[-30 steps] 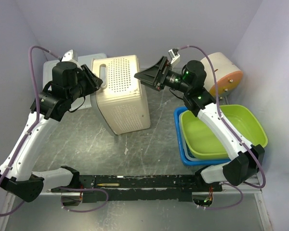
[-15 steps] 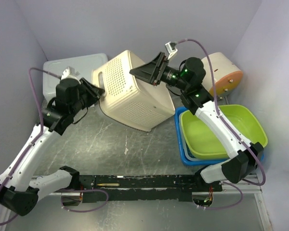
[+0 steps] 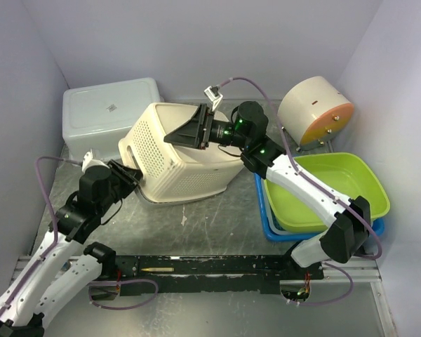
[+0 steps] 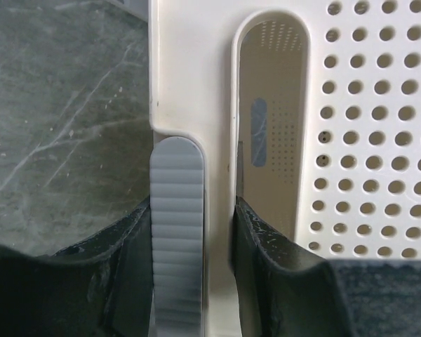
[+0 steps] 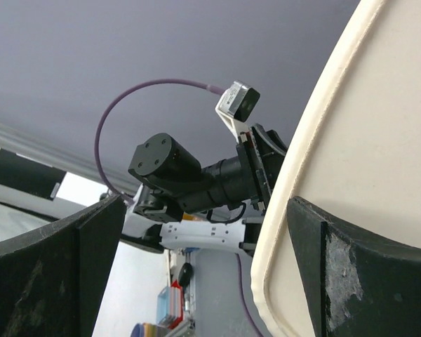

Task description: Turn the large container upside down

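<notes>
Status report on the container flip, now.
Left gripper shut on large container rim. Right gripper open, against its base. Container mouth-down, tilted. Green tub close alongside.

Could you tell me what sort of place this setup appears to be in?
Probably a robotics lab test cell: plain walls box in a marbled grey tabletop, two arms are bolted to a rail, and household tubs like the perforated cream basket serve as props.

Overhead camera looks down; both wrist cameras (pressed close) share the container [image 3: 196,172].
</notes>
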You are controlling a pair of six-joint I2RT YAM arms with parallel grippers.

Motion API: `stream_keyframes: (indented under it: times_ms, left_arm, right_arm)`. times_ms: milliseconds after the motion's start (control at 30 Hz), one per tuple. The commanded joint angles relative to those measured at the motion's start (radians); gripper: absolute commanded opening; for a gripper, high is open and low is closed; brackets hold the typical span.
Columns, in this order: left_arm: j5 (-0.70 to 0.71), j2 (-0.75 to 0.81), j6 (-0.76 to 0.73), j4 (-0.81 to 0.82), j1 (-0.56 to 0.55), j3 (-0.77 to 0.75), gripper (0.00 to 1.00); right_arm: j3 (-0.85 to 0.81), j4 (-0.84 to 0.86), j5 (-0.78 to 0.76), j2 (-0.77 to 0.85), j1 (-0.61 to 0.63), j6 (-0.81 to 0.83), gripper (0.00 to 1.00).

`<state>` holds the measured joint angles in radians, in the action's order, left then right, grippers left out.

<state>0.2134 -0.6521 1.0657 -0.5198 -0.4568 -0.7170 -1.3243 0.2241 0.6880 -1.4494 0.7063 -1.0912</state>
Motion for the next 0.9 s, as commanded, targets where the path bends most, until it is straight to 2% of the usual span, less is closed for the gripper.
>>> stream_keyframes:
  times_ms: [0, 67, 267, 433, 667, 867]
  left_arm:
    - [-0.026, 0.031, -0.036, 0.031, -0.034, 0.111, 0.08]
    - [-0.064, 0.038, -0.011, 0.077, -0.033, 0.167, 0.2]
    - [-0.08, 0.025, 0.051, 0.099, -0.034, 0.246, 0.68]
    - [-0.078, 0.008, 0.03, 0.091, -0.034, 0.256, 0.9]
    - [-0.125, -0.018, -0.036, 0.04, -0.033, 0.231, 0.94]
    - [-0.25, 0.0, -0.108, -0.024, -0.034, 0.195, 0.92]
  right_arm:
    - [0.008, -0.092, -0.001, 0.009, 0.045, 0.084, 1.0]
    - [-0.014, -0.213, -0.058, 0.027, 0.045, 0.167, 1.0]
    - [-0.046, -0.498, -0.198, 0.108, 0.022, 0.335, 1.0]
    - [-0.047, -0.701, -0.344, 0.191, -0.001, 0.436, 1.0]
    - [0.003, -0.903, -0.579, 0.292, -0.01, 0.501, 1.0]
    - [0.168, -0.963, -0.622, 0.401, -0.01, 0.479, 1.0]
